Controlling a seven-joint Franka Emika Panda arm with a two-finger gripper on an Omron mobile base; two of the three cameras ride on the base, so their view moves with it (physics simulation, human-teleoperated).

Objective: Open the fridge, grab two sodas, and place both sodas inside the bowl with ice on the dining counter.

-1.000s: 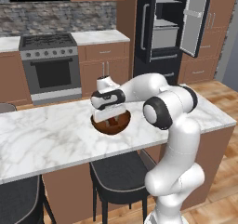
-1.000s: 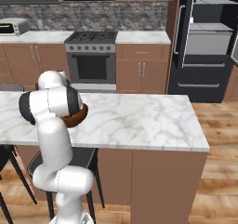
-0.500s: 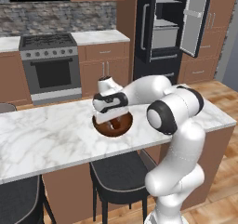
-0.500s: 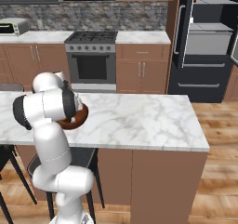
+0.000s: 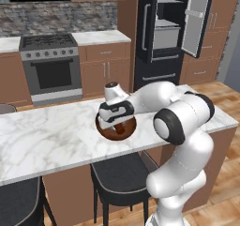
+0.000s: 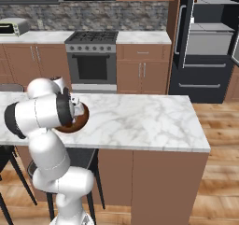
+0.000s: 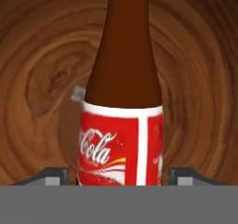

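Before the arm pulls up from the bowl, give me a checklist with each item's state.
1. Soda over the bowl floor: ok, wood grain on every side of it.
2. Gripper let go: ok, each fingertip stands off the bottle with a gap.
3. Bottle settled, not rolling: cannot tell.
4. Second soda in bowl: no, only the one bottle shows in the bowl.
5. Bowl back from the counter edge: ok.
6. Fridge door open for another trip: ok.
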